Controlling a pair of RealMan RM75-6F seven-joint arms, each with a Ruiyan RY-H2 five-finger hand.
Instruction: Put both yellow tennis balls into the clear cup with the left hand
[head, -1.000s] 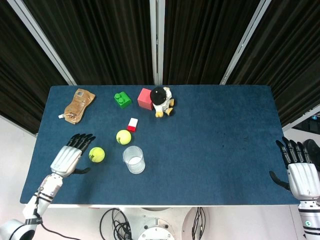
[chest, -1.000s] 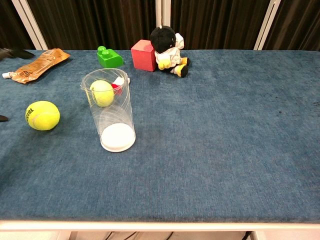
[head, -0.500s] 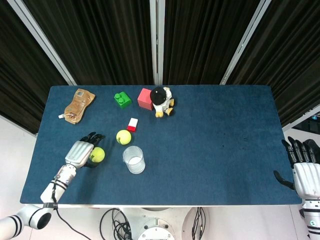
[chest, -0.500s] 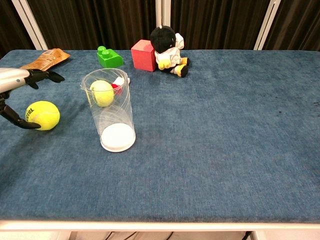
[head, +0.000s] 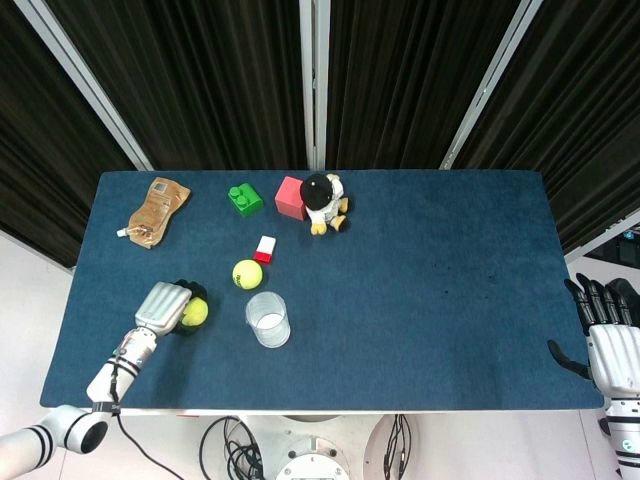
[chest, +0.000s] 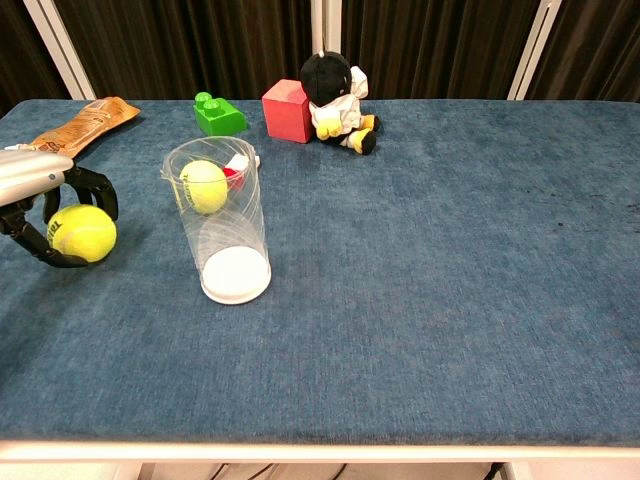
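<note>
Head view: the silver left hand (head: 165, 305), which half a second ago lay beside the fuzzy round yellow tennis ball (head: 194, 312) with black fingers stretched out, now has those fingers curled over the ball, gripping it against the napped blue tabletop (head: 430, 280). Just beyond the hand, up and to its right, sits the second fuzzy yellow ball (head: 247, 273); directly to the hand's right stands the clear round plastic cup (head: 268, 319), holding nothing. The right hand (head: 608, 340) rests far off at the tabletop's opposite near corner, fingers spread, holding nothing, unmoved since the last frame.

Chest view: the left hand (chest: 35, 195) shows at the picture's edge, its smooth metal back above and dark fingers hooked round the gripped ball (chest: 82, 232), where before they pointed away from it. To the hand's right the cup (chest: 220, 220) tapers down to a white base; the second ball (chest: 203, 186) shows through its thin ribbed wall from behind.
</note>
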